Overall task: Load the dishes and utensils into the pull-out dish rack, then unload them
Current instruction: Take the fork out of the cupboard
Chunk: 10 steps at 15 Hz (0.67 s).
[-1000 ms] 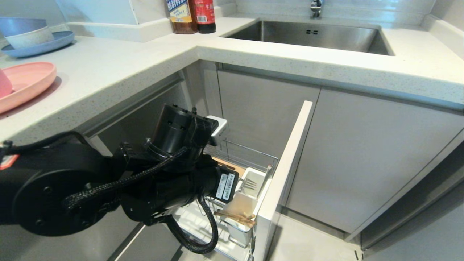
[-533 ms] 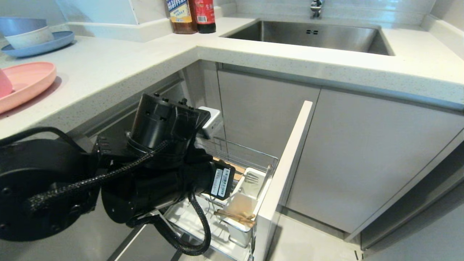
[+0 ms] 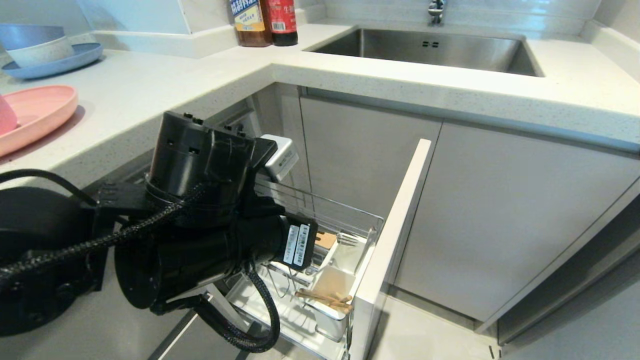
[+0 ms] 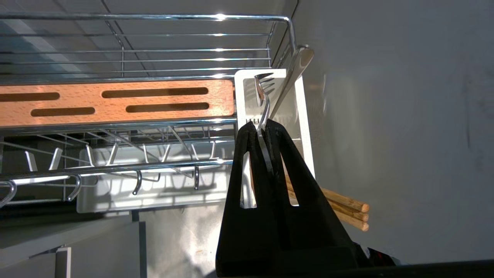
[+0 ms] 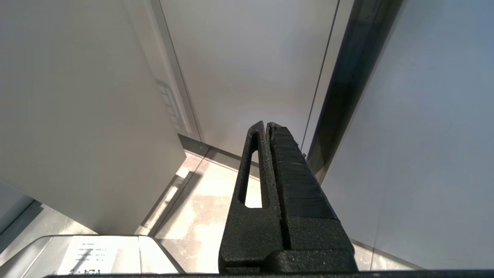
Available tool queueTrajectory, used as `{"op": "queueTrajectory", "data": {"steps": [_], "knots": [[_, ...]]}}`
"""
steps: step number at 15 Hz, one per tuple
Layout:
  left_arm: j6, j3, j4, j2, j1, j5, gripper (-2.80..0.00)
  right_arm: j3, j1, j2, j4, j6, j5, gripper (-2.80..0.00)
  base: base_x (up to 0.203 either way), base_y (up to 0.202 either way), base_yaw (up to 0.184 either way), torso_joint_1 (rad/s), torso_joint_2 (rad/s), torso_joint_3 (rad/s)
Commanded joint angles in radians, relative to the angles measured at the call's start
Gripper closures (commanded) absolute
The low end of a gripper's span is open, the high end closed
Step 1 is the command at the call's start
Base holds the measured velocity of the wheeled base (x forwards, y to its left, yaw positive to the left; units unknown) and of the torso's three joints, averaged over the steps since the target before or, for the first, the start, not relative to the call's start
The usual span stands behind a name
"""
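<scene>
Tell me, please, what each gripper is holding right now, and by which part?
The left gripper is shut on the fork, pinching its thin handle just below the tines, over the white utensil cup. The right gripper is shut and holds nothing.

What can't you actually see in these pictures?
- Head view: the left gripper and its grip on the fork hide behind the arm's own black body.
- Head view: the pink bowl is cut off by the picture's edge.
- Left wrist view: the chopsticks show only their ends; the fingers cover the rest.
</scene>
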Motion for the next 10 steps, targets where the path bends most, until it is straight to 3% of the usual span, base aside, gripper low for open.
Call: {"op": "queueTrajectory", "data": {"steps": [1, 10], "knots": [[-0.001, -0.002, -0.001, -0.015, 0.0, 0.004, 0.0, 0.002, 0.001, 0.0, 0.0, 0.0, 0.0, 0.0, 0.0, 0.0, 0.0, 0.0, 0.0, 0.0], [0.003, -0.014, -0.003, -0.12, -0.001, 0.009, 0.0, 0.002, 0.001, 0.0, 0.0, 0.0, 0.0, 0.0, 0.0, 0.0, 0.0, 0.0, 0.0, 0.0]]}}
